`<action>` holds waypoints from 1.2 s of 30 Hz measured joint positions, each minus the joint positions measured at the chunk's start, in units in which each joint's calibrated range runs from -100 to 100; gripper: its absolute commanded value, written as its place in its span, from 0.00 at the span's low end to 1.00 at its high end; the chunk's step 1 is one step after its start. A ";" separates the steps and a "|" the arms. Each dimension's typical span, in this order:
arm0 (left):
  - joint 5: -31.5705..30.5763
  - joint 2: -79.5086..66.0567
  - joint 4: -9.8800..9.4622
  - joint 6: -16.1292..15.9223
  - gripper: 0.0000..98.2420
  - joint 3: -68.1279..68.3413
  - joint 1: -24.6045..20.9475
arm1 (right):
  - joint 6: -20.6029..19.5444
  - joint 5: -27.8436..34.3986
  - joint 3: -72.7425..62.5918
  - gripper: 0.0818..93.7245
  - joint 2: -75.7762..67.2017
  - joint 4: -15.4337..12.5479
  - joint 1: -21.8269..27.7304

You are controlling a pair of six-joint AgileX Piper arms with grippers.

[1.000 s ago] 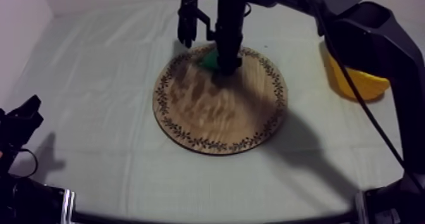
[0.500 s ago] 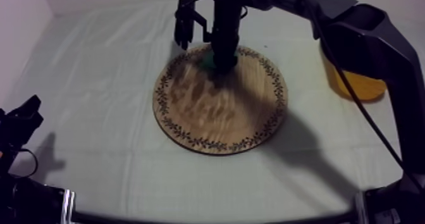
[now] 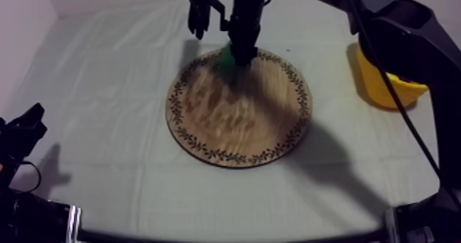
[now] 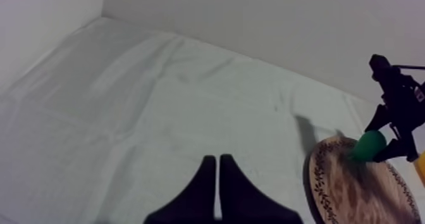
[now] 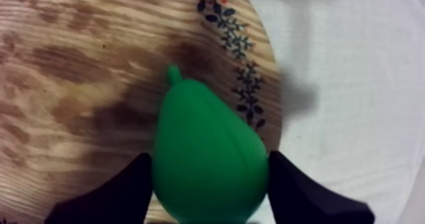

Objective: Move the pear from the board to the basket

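Risen: right claw [image 5: 212, 185] pinching pear [image 5: 202, 144] over board [image 3: 240, 122] | left claw [image 4: 217, 162] pressed together

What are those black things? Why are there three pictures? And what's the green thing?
The black things are two robot arms. Each ends in a gripper with two fingers, like a pincer. One picture is taken from high above, looking down. The other two come from little cameras riding on the arms, so they show what each gripper is near. On the grey-white cloth lies a round wooden board, and a yellow basket sits at the right arm's side. The green thing is a toy pear. The right gripper is shut on it, one finger on each side, near the board's patterned rim. The left gripper rests at its own side, fingers together, holding nothing.
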 measured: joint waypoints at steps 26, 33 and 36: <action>0.00 0.00 0.00 0.00 0.00 0.00 0.00 | -2.25 1.09 3.52 0.47 -13.53 1.49 2.66; 0.00 0.00 0.00 0.00 0.00 0.00 0.00 | -4.74 0.30 7.32 0.47 -20.39 0.76 4.55; 0.00 0.00 0.00 0.00 0.00 0.00 0.00 | -5.91 -0.04 9.54 0.47 -23.42 0.16 5.41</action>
